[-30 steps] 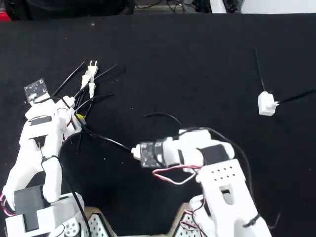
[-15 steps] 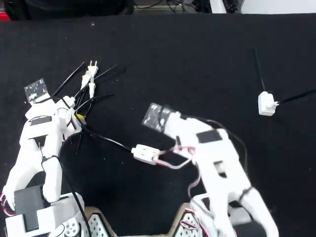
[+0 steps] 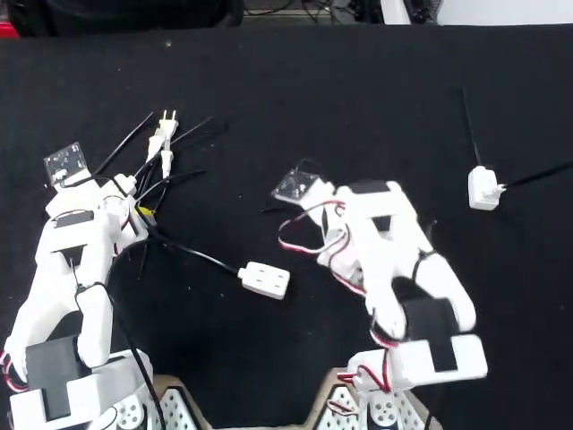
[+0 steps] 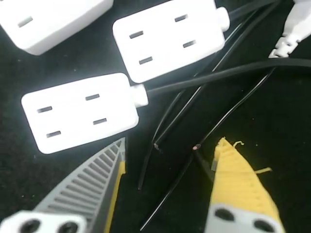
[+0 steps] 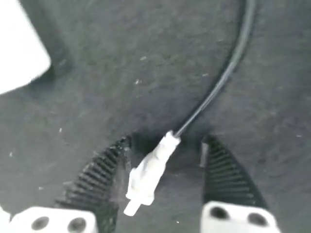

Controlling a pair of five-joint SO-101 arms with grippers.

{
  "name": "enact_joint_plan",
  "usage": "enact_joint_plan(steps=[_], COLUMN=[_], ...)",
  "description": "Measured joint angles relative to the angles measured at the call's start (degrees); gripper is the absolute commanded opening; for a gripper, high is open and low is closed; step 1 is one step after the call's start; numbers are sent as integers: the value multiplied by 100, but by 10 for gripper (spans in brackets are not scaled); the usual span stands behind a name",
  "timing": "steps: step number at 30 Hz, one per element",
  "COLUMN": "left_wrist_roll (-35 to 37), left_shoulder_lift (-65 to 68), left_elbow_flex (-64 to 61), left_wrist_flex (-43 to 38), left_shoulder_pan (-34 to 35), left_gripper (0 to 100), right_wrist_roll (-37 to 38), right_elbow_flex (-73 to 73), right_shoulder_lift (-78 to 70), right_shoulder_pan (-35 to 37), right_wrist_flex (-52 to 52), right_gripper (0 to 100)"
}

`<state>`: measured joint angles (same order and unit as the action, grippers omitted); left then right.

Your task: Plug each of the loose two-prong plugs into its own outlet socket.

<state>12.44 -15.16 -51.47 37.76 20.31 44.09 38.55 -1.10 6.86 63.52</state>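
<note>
My right gripper (image 5: 163, 145) is open, its black fingers standing either side of a small white two-prong plug (image 5: 148, 174) on a black cord (image 5: 228, 68). In the high view the right arm (image 3: 380, 233) sits mid-table, just right of a white outlet block (image 3: 265, 279). My left gripper (image 4: 172, 145), with one grey finger and one yellow-taped finger, is open over thin black cords. Just beyond it lie white outlet blocks (image 4: 80, 111) (image 4: 167, 39). Loose white plugs (image 3: 164, 139) lie beyond the left arm (image 3: 76, 242).
A white outlet (image 3: 483, 188) with a black cord sits at the right of the black table (image 3: 358, 98). Tangled black cords (image 3: 170, 179) spread near the left arm. A third outlet block (image 4: 48, 19) lies at the left wrist view's corner.
The right arm has moved off the outlet block at lower centre and come down to the right of it. The block stays on the table. The left arm has kept still.
</note>
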Motion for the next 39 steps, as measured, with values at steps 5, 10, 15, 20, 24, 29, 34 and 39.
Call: enact_joint_plan(steps=[5, 10, 15, 20, 24, 29, 34, 39], left_wrist_roll=[0, 0, 0, 0, 0, 0, 0, 0], left_shoulder_lift=[0, 0, 0, 0, 0, 0, 0, 0], left_elbow_flex=[0, 0, 0, 0, 0, 0, 0, 0], left_wrist_flex=[0, 0, 0, 0, 0, 0, 0, 0], left_shoulder_pan=[0, 0, 0, 0, 0, 0, 0, 0], left_gripper=[281, 281, 281, 281, 281, 281, 281, 281], right_wrist_roll=[-387, -1152, -3270, -4967, -5116, -5073, -4545, -4413], right_elbow_flex=[-580, -1468, -2892, -3244, -3253, -3253, -3165, -2549], right_shoulder_lift=[-589, -651, -607, -888, -1125, -993, -211, 484], right_shoulder_pan=[0, -88, -501, -299, -202, -756, -1749, -1978], right_wrist_flex=[141, 1222, 2312, 2576, 2567, 2585, 2673, 2576], right_gripper=[11, 10, 11, 11, 11, 11, 11, 11])
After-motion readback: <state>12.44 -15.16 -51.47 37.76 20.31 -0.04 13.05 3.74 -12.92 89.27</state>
